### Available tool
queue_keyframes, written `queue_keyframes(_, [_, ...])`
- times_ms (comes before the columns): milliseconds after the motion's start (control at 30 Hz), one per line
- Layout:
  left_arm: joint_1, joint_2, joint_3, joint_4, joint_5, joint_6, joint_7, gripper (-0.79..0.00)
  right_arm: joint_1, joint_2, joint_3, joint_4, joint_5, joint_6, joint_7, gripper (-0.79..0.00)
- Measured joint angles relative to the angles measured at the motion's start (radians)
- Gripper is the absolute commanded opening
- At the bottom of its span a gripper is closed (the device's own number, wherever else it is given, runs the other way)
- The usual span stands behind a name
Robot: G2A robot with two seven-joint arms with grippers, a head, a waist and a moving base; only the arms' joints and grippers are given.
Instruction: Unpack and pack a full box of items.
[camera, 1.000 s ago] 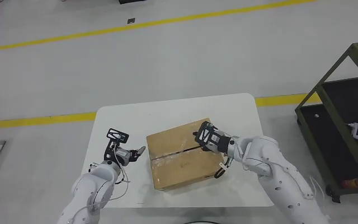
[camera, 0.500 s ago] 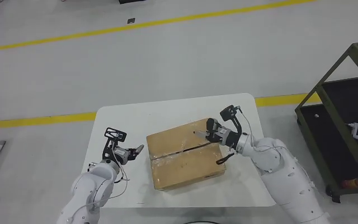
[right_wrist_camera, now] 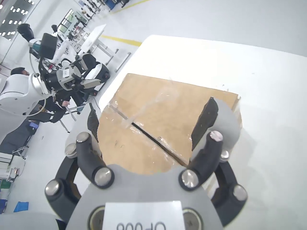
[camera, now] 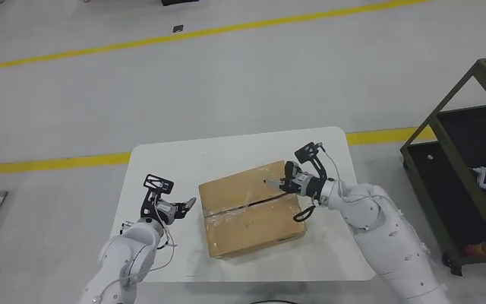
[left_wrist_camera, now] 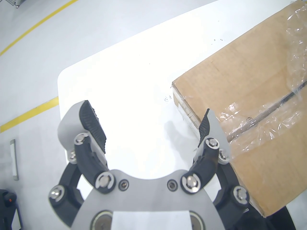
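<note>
A closed cardboard box [camera: 247, 209] sits in the middle of the white table [camera: 175, 156], its flaps shut along a dark centre seam under torn clear tape [left_wrist_camera: 266, 120]. My right gripper [camera: 278, 184] hovers open just above the box's right end, over the seam [right_wrist_camera: 156, 137], nothing between its fingers. A loose strip of tape [right_wrist_camera: 148, 107] stands up from the seam. My left gripper [camera: 184, 205] stands open beside the box's left end, close to its side [left_wrist_camera: 189, 114], holding nothing. The box [right_wrist_camera: 168, 111] contents are hidden.
A dark green metal cart [camera: 448, 152] stands off the table's right side. Bare table top lies behind the box and to its left [left_wrist_camera: 124, 72]. Yellow floor lines [camera: 190, 34] run behind the table.
My right gripper opened at the box's right end and turned, now hovering over the seam end. The left arm and the box have stayed put.
</note>
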Motion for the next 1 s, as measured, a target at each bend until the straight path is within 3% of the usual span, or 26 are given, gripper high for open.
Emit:
queue_keyframes(133, [0.002, 0.0, -0.002, -0.002, -0.003, -0.002, 0.002, 0.0, 0.043, -0.006, -0.027, 0.014, 0.022, 0.073, 0.075, 0.0])
queue_keyframes(167, [0.003, 0.0, -0.003, -0.003, -0.004, -0.003, 0.003, 0.0, 0.056, -0.008, -0.036, 0.02, 0.026, 0.089, 0.092, -0.142])
queue_keyframes(233, [0.006, 0.0, -0.005, -0.006, -0.005, -0.005, 0.005, 0.0, 0.093, -0.014, -0.059, 0.043, 0.048, 0.122, 0.132, -0.249])
queue_keyframes(267, [0.008, 0.0, -0.006, -0.007, -0.007, -0.005, 0.007, 0.0, 0.116, -0.019, -0.071, 0.062, 0.064, 0.138, 0.145, -0.348])
queue_keyframes(300, [0.01, 0.001, -0.007, -0.008, -0.008, -0.005, 0.009, 0.0, 0.134, -0.022, -0.083, 0.078, 0.072, 0.15, 0.156, -0.372])
queue_keyframes(400, [0.015, 0.001, -0.014, -0.012, -0.014, -0.005, 0.015, 0.0, 0.193, -0.036, -0.125, 0.134, 0.1, 0.172, 0.193, -0.256])
queue_keyframes(533, [0.021, 0.001, -0.024, -0.013, -0.022, -0.002, 0.023, 0.0, 0.255, -0.053, -0.173, 0.208, 0.128, 0.164, 0.209, -0.256])
queue_keyframes(600, [0.023, 0.001, -0.027, -0.014, -0.026, -0.002, 0.025, 0.0, 0.28, -0.062, -0.197, 0.242, 0.135, 0.165, 0.212, -0.357])
queue_keyframes(667, [0.023, 0.002, -0.03, -0.013, -0.027, -0.003, 0.026, 0.0, 0.297, -0.069, -0.213, 0.269, 0.148, 0.159, 0.21, -0.409])
queue_keyframes(1000, [0.017, 0.003, -0.035, -0.006, -0.031, -0.012, 0.027, 0.0, 0.372, -0.107, -0.29, 0.397, 0.19, 0.138, 0.191, -0.437])
